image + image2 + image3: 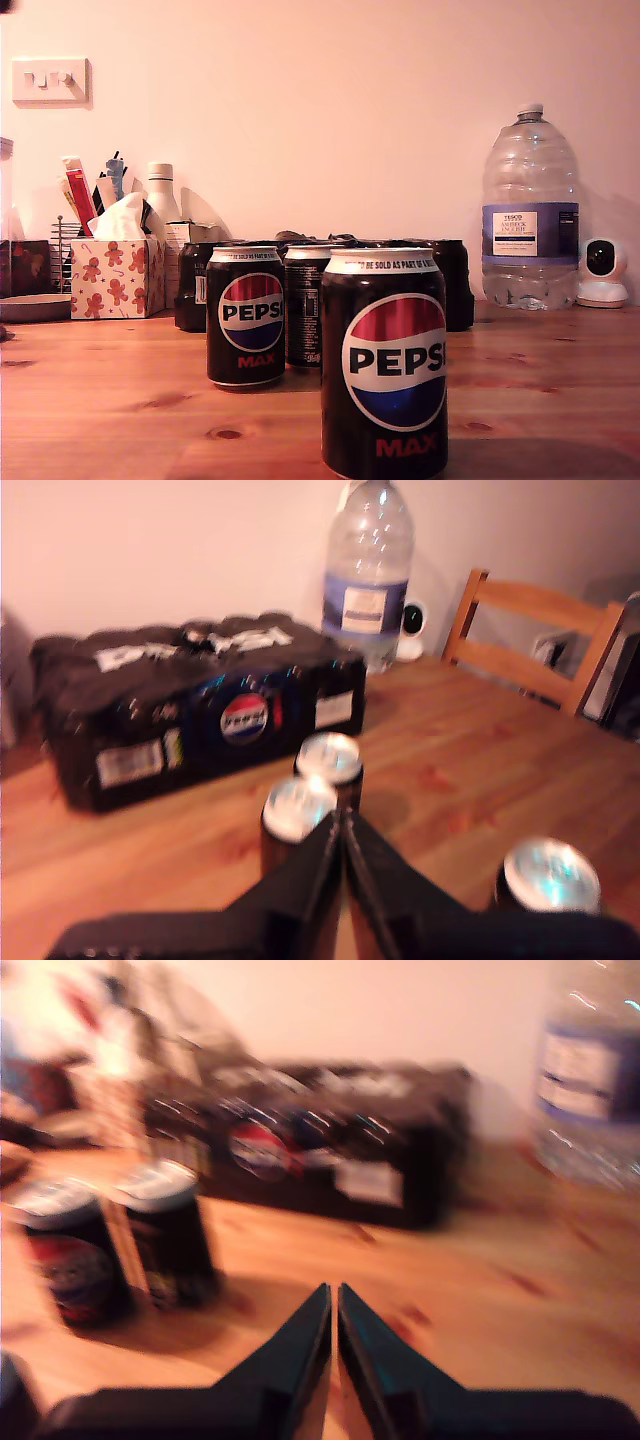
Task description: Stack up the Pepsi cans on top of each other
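Three Pepsi cans stand upright on the wooden tabletop (100,400), none stacked. From the exterior view's left: one can (246,316), a second can (305,305) just behind it, and the nearest can (384,362). Behind them lies the wrapped multipack (200,705), then the water bottle (530,215). The first pincer (342,825) and second pincer (334,1305) are both clenched, grasping nothing.

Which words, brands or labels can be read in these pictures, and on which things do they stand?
"PEPSI" and "MAX": nearest Pepsi Max can.
"PEPSI" and "MAX": farther Pepsi Max can.
Rim print on nearest can: partly legible, "BE SOLD AS PART OF".
Third can: small print, unreadable.
Water bottle label: too small.
Multipack: Pepsi logo, labels blurred.
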Robot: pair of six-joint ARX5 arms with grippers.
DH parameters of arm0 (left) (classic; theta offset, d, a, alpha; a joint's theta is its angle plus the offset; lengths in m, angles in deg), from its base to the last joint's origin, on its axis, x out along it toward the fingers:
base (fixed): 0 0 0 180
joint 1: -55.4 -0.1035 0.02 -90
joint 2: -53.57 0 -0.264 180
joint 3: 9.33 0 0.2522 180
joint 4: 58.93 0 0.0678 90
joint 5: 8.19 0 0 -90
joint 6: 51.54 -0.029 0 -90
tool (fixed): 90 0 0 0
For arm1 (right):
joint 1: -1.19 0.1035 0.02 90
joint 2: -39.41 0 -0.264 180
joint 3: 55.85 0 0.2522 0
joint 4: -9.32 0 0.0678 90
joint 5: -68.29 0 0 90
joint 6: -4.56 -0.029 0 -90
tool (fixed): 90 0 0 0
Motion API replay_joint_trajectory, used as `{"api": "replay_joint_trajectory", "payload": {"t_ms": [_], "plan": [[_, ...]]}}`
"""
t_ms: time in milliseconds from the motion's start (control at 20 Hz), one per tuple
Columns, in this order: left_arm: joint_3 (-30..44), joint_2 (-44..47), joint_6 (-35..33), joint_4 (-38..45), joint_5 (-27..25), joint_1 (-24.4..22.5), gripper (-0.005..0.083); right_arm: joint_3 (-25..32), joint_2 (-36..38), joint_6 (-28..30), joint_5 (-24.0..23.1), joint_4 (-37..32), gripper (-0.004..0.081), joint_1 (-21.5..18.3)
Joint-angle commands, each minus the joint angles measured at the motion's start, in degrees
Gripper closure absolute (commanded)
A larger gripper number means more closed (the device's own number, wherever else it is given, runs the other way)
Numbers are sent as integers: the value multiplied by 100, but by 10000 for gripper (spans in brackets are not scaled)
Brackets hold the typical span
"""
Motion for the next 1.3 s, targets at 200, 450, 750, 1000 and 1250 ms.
{"api": "replay_joint_trajectory", "payload": {"t_ms": [200, 450, 750, 1000, 1250], "plan": [[852, -614, -79, 1827, 136, 59, 786, 92, -31, 17, 374, -352, 783, 22], [1738, -905, -103, 3012, 190, 59, 784, 92, -31, -4, 857, -352, 783, 24], [1825, -1766, -284, 3370, 155, 120, 72, 92, -33, -162, 911, -232, 783, 33], [1825, -2741, -407, 4212, 146, 144, -10, 92, -66, -162, 1104, -52, 783, 35], [1825, -4127, -503, 5648, 146, 144, -10, 92, -131, -157, 1204, -7, 783, 136]]}}
